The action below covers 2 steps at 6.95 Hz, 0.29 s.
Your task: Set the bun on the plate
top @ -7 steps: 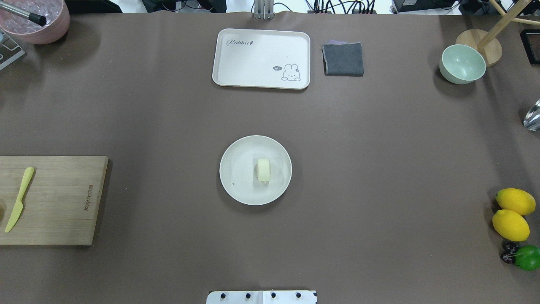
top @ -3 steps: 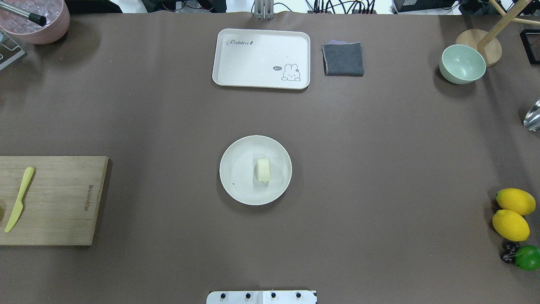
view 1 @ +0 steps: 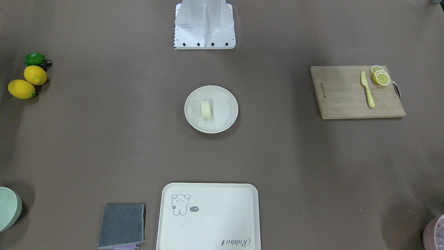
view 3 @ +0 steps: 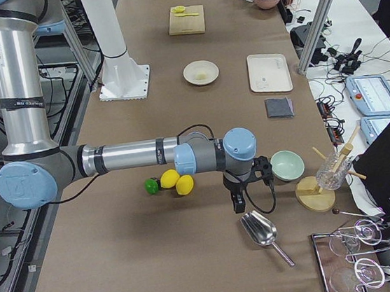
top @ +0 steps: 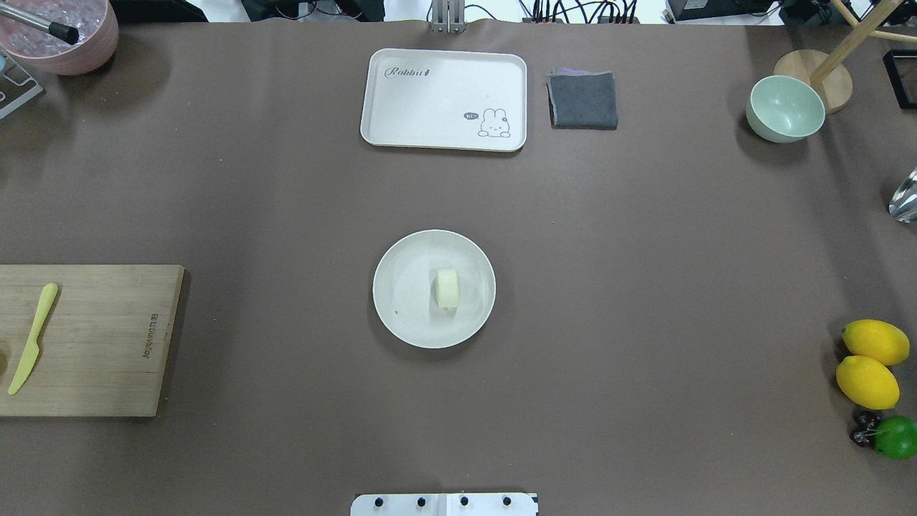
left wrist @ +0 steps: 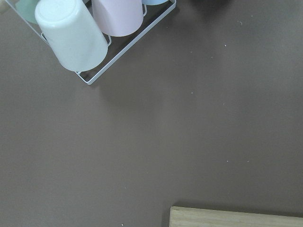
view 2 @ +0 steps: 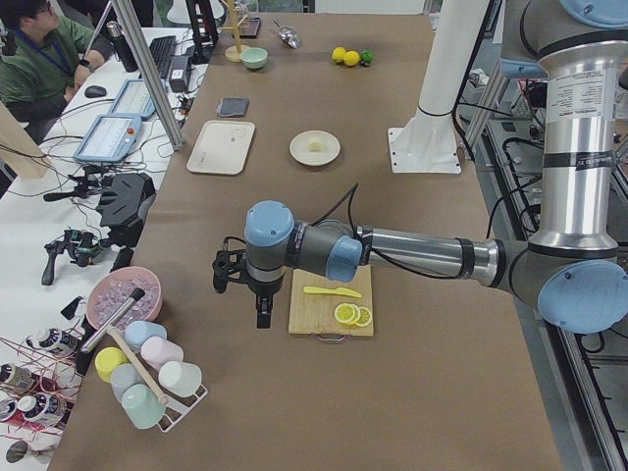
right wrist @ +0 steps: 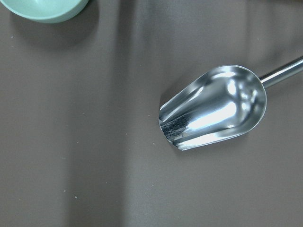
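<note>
The bun (top: pixel 447 288) lies on the plate (top: pixel 402 315); the task looks done. Left gripper (view 2: pixel 262 316) and right gripper (view 3: pixel 238 205) hang far off; their spread cannot be told.

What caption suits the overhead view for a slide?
Placement done: the bun lies on the plate, just right of its centre.

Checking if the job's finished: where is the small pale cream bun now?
In the overhead view the small pale cream bun lies on the round off-white plate, slightly right of its middle, centred on the brown table.
</note>
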Motion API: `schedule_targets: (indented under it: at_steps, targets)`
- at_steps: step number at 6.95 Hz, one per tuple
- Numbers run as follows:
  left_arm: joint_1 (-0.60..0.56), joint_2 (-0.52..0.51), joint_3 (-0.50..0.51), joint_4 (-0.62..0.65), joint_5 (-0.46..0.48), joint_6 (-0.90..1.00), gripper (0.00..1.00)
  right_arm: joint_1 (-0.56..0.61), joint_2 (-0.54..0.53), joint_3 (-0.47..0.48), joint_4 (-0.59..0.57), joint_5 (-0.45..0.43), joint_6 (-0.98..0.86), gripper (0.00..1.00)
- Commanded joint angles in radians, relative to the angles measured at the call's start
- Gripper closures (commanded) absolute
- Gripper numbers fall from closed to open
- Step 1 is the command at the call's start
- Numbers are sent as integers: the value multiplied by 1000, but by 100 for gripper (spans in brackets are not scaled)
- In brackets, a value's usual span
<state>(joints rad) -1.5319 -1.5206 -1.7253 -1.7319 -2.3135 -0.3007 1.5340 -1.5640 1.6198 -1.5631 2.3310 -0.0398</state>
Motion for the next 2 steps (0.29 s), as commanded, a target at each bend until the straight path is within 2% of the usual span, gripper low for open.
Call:
schedule_targets:
  at_steps: [1, 2]
  targets:
    - [1, -3, 1, 0, 3, 0, 2, 0, 1, 0, 0, 1, 0, 0]
    - [1, -4, 0, 0, 2, -8, 2, 0, -1, -1, 0, 1, 0, 0]
